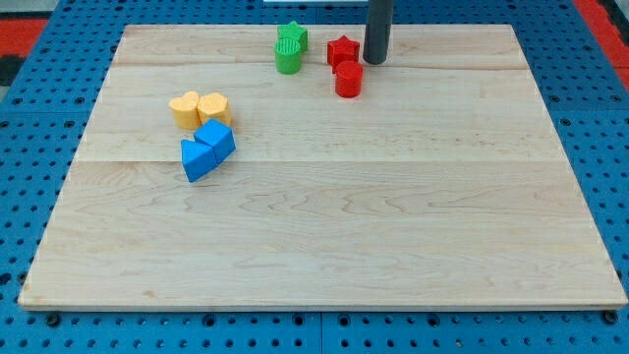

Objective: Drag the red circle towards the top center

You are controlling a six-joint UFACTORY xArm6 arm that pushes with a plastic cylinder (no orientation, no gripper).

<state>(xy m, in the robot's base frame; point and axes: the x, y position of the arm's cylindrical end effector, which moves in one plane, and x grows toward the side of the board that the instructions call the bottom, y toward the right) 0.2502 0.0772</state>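
Camera view, the only one: a pale wooden board [324, 216] lies on a blue pegboard table [29, 147] and fills most of the frame. My tip [375, 61], the lower end of a straight dark rod that comes down from the view's top edge, rests on the board near the top, a little right of centre. It has no jaws to open or close and has hold of nothing; it stands just to the right of the red blocks, and I cannot tell whether it touches either one.

A small red cylinder, the red circle [348, 79], sits just below and left of my tip, near the board's top centre. A red star-shaped block [341, 50] is directly above the circle, touching or nearly so. To the left of these, a green star-shaped block [292, 37] stands at the top with a green cylinder [288, 59] right below it.

Well apart, on the left side, two yellow rounded blocks [184, 109] [213, 106] sit side by side, touching. Below them a blue cube-like block [215, 140] and a blue triangular block [197, 159] press together.
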